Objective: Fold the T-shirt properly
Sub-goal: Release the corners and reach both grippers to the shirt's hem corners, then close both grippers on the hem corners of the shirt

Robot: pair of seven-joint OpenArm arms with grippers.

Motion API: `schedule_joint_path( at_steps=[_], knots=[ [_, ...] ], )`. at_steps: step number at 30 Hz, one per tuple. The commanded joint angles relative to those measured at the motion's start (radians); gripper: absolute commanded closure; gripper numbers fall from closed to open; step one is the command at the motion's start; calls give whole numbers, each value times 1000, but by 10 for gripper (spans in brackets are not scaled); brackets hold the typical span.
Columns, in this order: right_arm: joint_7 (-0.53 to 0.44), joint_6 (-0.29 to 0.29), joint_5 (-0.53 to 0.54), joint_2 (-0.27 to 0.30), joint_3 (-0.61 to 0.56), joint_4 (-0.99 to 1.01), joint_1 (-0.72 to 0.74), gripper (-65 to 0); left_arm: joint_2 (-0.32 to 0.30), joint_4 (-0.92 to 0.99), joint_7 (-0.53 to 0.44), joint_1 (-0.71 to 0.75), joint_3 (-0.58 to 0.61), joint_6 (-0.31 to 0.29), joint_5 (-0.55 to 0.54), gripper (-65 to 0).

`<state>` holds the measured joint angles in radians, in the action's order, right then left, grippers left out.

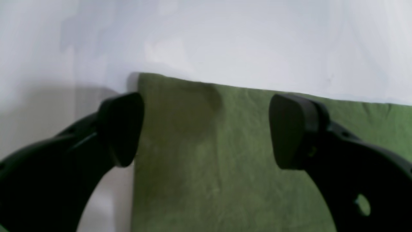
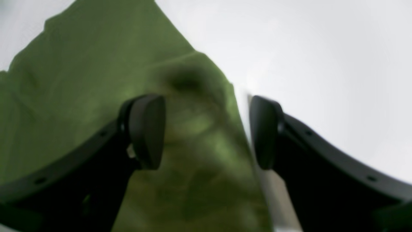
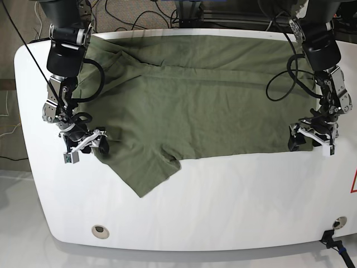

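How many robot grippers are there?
2. The left gripper is above the bottom corner of the green T-shirt, on the right of the base view. The right gripper is over the shirt's edge, on that view's left.

We see two matching arms, the left arm (image 3: pixel 326 72) and the right arm (image 3: pixel 66 67), in black with slotted, angular bodies, pale silvery hardware along their joints, and thick black cables (image 3: pixel 102 84) looping off them. Up close, we find the left claw (image 1: pixel 206 129) and the right claw (image 2: pixel 207 132) dark and smooth, each with two blunt, rounded tips.
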<state>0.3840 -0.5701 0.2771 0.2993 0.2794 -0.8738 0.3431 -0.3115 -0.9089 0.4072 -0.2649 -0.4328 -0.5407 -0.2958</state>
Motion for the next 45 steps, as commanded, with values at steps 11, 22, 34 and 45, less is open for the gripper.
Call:
schedule_joint_path(
  at_steps=[11, 22, 34, 45],
  knots=[
    [-59, -40, 18, 21, -72, 29, -8, -402, -18, -2, -21, -21, -1, -9, -21, -579],
    [-59, -40, 15, 19, -72, 15, -29, -332, -21, -6, -21, -15, -7, -42, -24, -579],
    [-59, -35, 14, 18, -72, 17, -28, 0, -22, -8, -21, -15, -99, -38, -21, -579],
    [-59, -38, 18, 18, -72, 15, -28, 0, -15, 83, -72, -46, -94, -35, 50, -579]
  ],
)
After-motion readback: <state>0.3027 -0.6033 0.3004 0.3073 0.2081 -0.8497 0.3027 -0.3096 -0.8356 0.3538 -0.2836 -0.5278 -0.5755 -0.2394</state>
